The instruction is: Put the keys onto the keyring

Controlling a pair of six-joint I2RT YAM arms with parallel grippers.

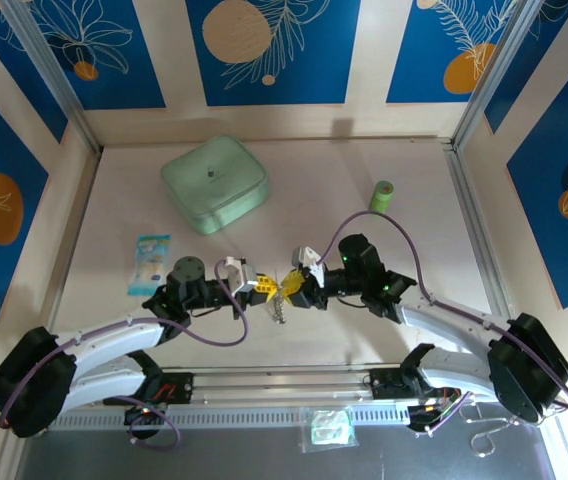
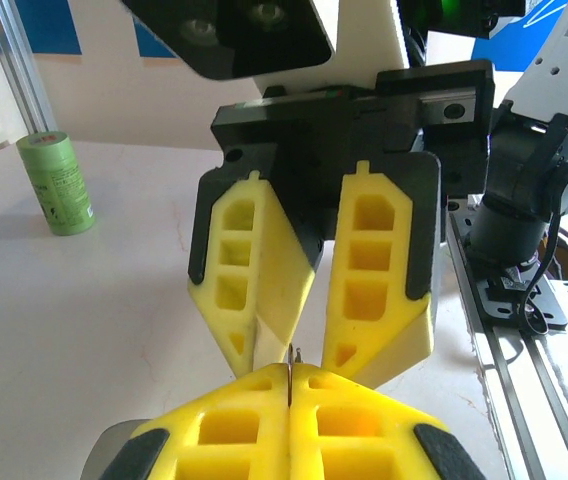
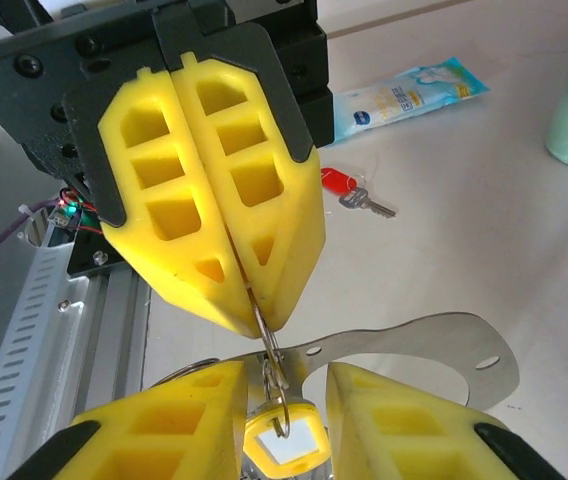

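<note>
The red key (image 3: 352, 192) lies flat, head toward the left claw (image 3: 260, 308).

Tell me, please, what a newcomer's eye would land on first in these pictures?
Two yellow-fingered grippers meet tip to tip at mid-table: the left gripper pinches the keyring's thin wire, and the yellow-headed key hangs below the fingers of the right gripper. Beyond them, the red-headed key lies loose on the table.
</note>
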